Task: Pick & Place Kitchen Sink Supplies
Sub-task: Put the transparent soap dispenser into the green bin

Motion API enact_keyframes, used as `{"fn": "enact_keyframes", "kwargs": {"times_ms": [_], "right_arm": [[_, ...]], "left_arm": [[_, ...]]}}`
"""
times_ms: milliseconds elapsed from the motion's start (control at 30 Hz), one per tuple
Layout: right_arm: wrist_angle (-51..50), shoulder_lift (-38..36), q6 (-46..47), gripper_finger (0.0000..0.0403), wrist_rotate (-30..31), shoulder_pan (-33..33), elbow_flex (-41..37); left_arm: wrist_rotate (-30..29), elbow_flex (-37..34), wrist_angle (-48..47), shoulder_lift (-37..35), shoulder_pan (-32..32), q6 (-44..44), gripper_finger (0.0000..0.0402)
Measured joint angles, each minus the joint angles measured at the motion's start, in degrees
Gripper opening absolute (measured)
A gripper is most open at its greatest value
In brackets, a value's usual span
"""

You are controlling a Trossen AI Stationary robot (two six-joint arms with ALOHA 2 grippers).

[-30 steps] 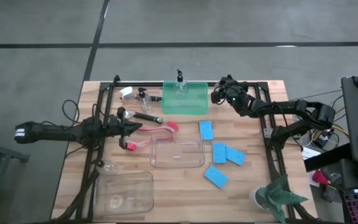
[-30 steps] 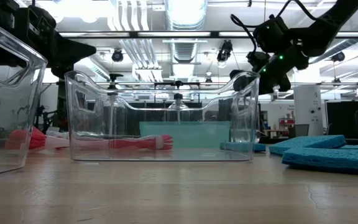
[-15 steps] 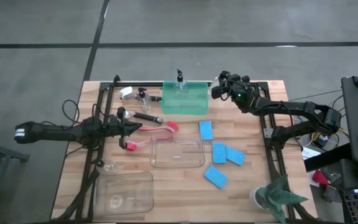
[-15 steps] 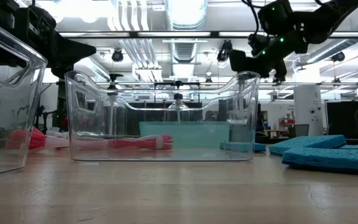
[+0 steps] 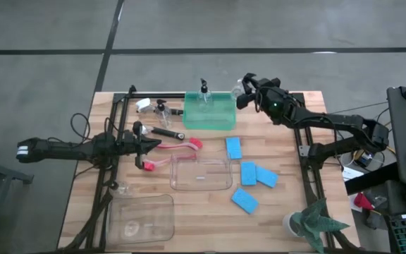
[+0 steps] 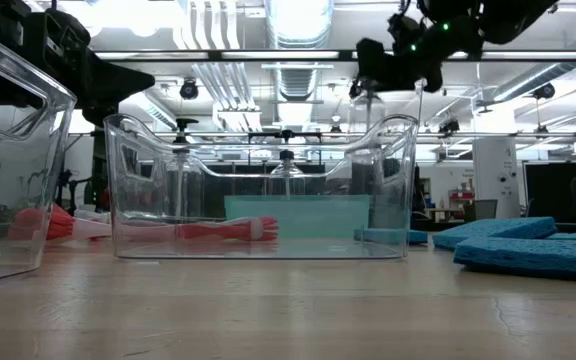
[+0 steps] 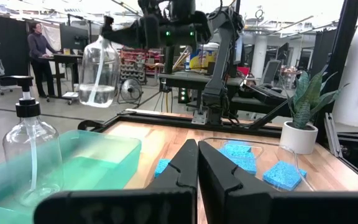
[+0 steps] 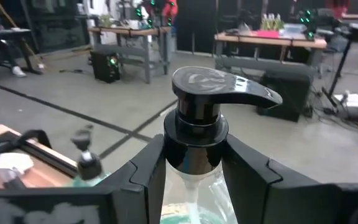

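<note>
Clamping my right fingers (image 8: pixel 191 180) on a pump bottle (image 5: pixel 239 89) beside the green tray (image 5: pixel 210 111), I kept my left fingers (image 7: pixel 197 163) together over the table (image 5: pixel 273 204)

Green tray (image 5: pixel 220 116) — one pump bottle (image 5: pixel 204 94) stands near the middle of its far side; its right side lies open.
</note>
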Motion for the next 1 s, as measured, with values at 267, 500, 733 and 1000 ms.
{"fn": "enact_keyframes", "kwargs": {"times_ms": [267, 500, 733, 1000], "right_arm": [[-2.9, 4.6, 2.6, 0.0129, -8.4, 0.3, 5.4], [-3.5, 12.3, 3.9, 0.0129, -8.8, 0.2, 7.9], [-0.7, 18.2, 4.7, 0.0130, -8.8, -0.6, 9.9], [-0.8, 21.7, 6.5, 0.0130, -8.4, -2.7, 9.7]], "left_arm": [[0.0, 0.0, 0.0, 0.0, 0.0, 0.0, 0.0007], [0.0, 0.0, 0.0, 0.0, 0.0, 0.0, 0.0007], [0.0, 0.0, 0.0, 0.0, 0.0, 0.0, 0.0007], [0.0, 0.0, 0.0, 0.0, 0.0, 0.0, 0.0007]]}}
